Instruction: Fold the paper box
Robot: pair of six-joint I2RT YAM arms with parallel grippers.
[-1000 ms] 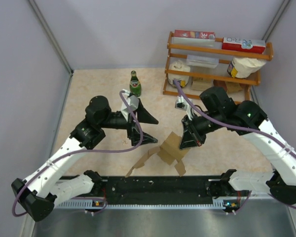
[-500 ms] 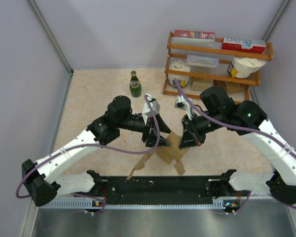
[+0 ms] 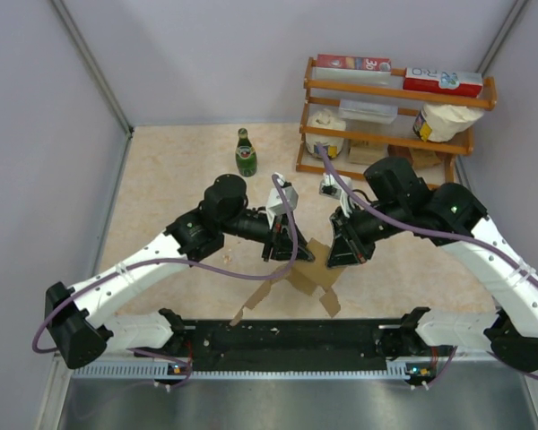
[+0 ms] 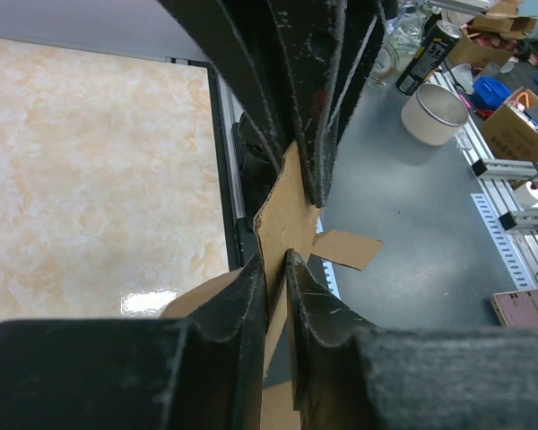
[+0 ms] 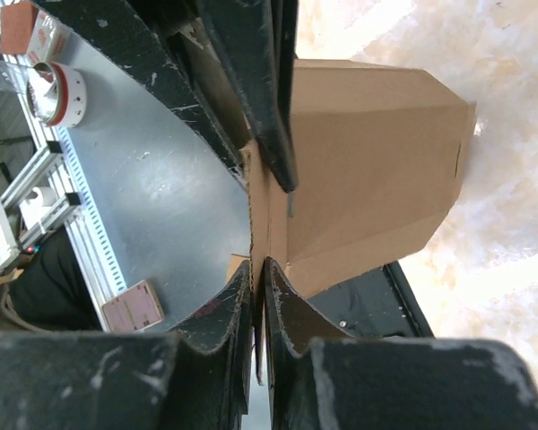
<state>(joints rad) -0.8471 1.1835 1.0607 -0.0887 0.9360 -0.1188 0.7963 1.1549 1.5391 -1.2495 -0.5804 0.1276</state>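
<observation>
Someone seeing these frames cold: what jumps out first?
Both arms converge mid-table on the paper box, a brown cardboard sheet with flaps splayed, near the front edge. The left gripper and right gripper each pinch a panel of it edge-on. Behind them, a green bottle stands alone, and a wooden rack of groceries sits at the back right.

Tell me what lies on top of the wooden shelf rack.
Two printed cartons: a long red carton at left, a red-and-white carton at right. Anything behind them is hidden.
</observation>
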